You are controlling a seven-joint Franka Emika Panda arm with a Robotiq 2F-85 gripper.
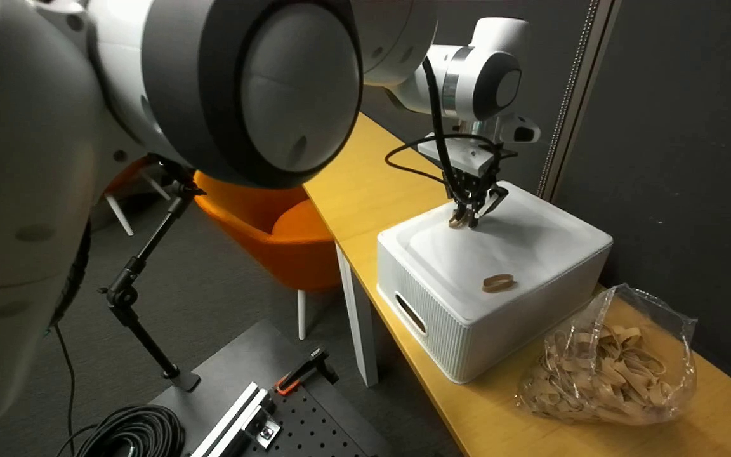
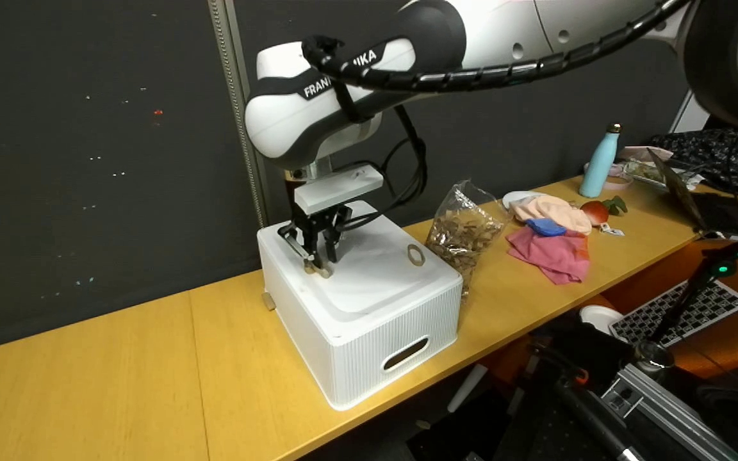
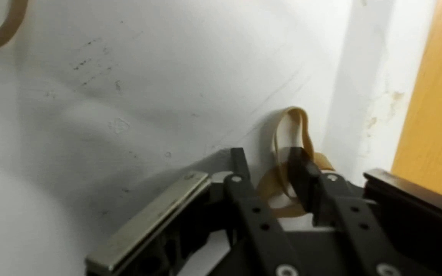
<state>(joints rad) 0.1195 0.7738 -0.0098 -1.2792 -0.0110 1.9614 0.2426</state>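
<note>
My gripper (image 3: pixel 270 165) points down just above the top of an overturned-looking white box (image 1: pixel 549 238), which also shows in an exterior view (image 2: pixel 369 291). In both exterior views the gripper (image 1: pixel 465 220) (image 2: pixel 322 259) is low at the box top. Its fingers are partly apart. A tan rubber band (image 3: pixel 306 132) loops up around the right fingertip in the wrist view. More tan band (image 3: pixel 288 211) lies below between the fingers; I cannot tell whether it is the same one. Another tan band (image 1: pixel 498 283) (image 2: pixel 415 255) (image 3: pixel 10 28) lies on the box top, apart from the gripper.
A clear bag of tan bands (image 1: pixel 613 374) (image 2: pixel 462 237) stands beside the box on the wooden table (image 2: pixel 119 384). A small tan piece (image 2: pixel 269 301) lies at the box's base. Cloths (image 2: pixel 551 253) and a blue bottle (image 2: pixel 599 163) are farther along. A dark wall (image 2: pixel 100 160) stands behind.
</note>
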